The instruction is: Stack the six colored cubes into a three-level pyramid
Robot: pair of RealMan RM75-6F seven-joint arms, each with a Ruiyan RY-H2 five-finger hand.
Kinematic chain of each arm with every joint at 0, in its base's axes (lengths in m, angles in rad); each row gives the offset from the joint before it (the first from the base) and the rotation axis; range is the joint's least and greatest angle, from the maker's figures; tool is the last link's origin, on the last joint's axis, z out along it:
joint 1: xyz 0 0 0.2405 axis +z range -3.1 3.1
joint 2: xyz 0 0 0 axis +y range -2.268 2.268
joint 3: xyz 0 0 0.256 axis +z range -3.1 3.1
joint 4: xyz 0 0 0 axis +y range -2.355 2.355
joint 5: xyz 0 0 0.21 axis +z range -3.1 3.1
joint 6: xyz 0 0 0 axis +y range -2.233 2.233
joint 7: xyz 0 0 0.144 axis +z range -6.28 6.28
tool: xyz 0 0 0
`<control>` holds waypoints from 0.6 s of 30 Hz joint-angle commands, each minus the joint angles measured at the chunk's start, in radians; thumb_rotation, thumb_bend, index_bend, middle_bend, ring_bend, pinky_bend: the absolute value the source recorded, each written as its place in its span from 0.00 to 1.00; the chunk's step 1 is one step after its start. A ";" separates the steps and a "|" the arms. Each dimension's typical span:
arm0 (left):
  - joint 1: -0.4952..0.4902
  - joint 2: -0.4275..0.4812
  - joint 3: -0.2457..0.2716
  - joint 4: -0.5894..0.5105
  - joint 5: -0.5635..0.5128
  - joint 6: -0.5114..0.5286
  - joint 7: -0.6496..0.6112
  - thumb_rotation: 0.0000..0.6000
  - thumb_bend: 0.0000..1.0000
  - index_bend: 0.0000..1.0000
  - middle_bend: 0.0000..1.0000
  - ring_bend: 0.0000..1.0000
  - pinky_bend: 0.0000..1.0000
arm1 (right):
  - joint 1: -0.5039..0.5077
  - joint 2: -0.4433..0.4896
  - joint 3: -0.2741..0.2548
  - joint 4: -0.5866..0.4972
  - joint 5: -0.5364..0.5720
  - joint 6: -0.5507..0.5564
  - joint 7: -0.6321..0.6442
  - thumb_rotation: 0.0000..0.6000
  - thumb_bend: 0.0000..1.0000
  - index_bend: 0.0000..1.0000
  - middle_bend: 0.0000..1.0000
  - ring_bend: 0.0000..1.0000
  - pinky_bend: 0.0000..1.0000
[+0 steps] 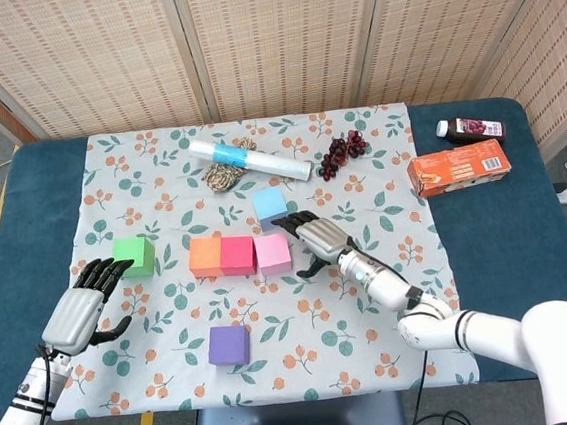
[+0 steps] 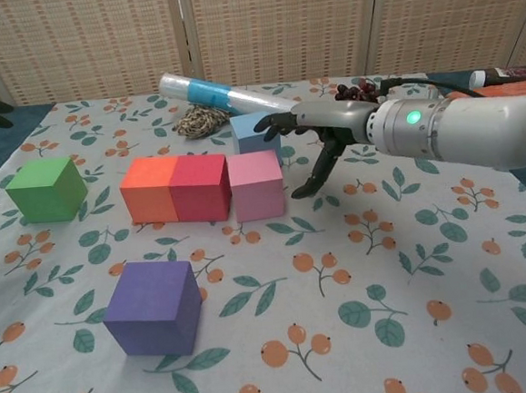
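Observation:
An orange cube point(image 1: 205, 256), a red cube point(image 1: 237, 254) and a pink cube point(image 1: 272, 254) stand side by side in a row on the cloth. A light blue cube point(image 1: 269, 203) sits behind the pink one. A green cube point(image 1: 134, 256) lies to the left and a purple cube point(image 1: 228, 344) near the front. My right hand point(image 1: 317, 237) hovers just right of the pink cube point(image 2: 257, 185), fingers spread, holding nothing point(image 2: 318, 137). My left hand point(image 1: 83, 305) hangs open at the cloth's left edge, below the green cube.
A rolled tube with a blue band point(image 1: 249, 158), a woven ball point(image 1: 224, 176) and dark grapes point(image 1: 342, 153) lie at the back. An orange box point(image 1: 459, 167) and a small bottle point(image 1: 469, 129) rest on the blue table at the right.

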 commanded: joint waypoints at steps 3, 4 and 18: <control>0.003 -0.002 0.002 -0.002 0.006 0.005 0.002 1.00 0.34 0.05 0.09 0.05 0.05 | -0.019 0.132 -0.007 -0.137 0.029 -0.005 -0.059 1.00 0.10 0.00 0.07 0.00 0.00; 0.004 -0.002 0.002 -0.004 0.009 0.006 0.003 1.00 0.34 0.05 0.09 0.05 0.05 | -0.014 0.148 -0.002 -0.148 0.035 -0.012 -0.063 1.00 0.10 0.00 0.07 0.00 0.00; 0.019 0.006 0.000 -0.028 -0.003 0.018 0.015 1.00 0.33 0.05 0.09 0.05 0.05 | 0.227 0.003 0.081 0.250 0.142 -0.209 -0.107 1.00 0.11 0.00 0.08 0.00 0.00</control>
